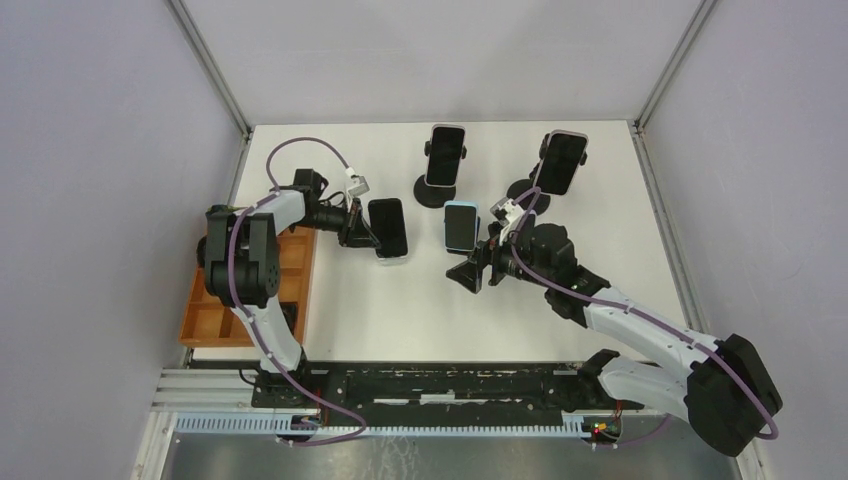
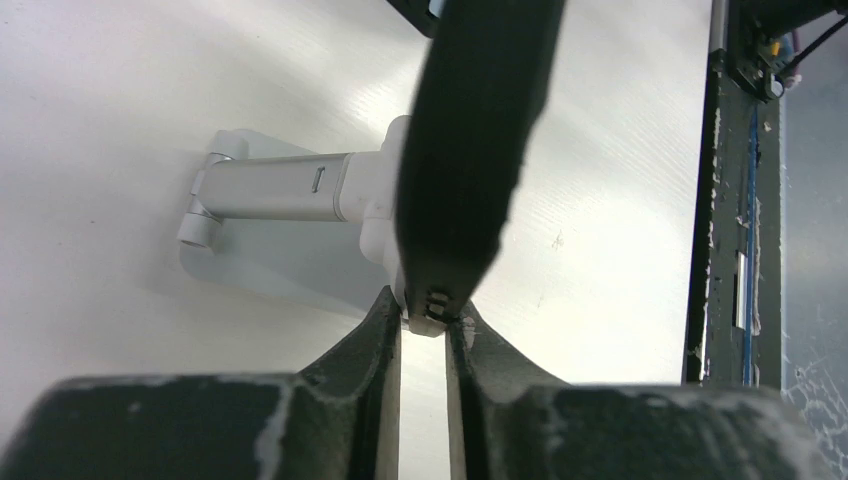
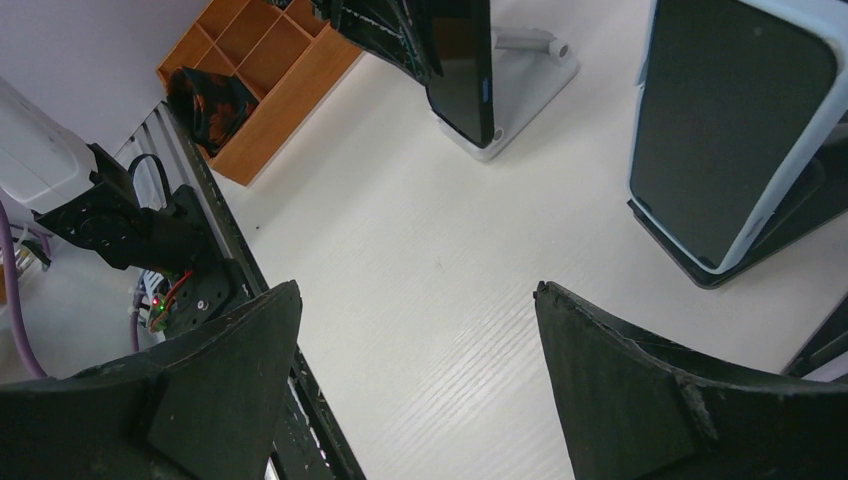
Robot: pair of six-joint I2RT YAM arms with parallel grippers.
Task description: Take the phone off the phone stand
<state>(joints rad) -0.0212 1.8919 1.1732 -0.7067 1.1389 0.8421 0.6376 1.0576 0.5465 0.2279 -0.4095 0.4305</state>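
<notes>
Four phones stand on the white table point(image 1: 400, 320), with a wooden tray point(image 1: 215, 320) well behind the left gripper point(image 2: 425, 312). That gripper is clenched on the bottom edge of the dark phone point(image 2: 470, 150), which sits in its white stand point(image 2: 270, 185) just past the fingertips. The right gripper point(image 3: 415, 290) is released and empty, jaws wide. A blue-cased phone point(image 3: 730, 120) is ahead to its right, not touching.

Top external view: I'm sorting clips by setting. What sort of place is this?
Probably a lab robot cell: a white table walled by grey panels, two arms bolted at its near edge, four phones on stands laid out.
</notes>
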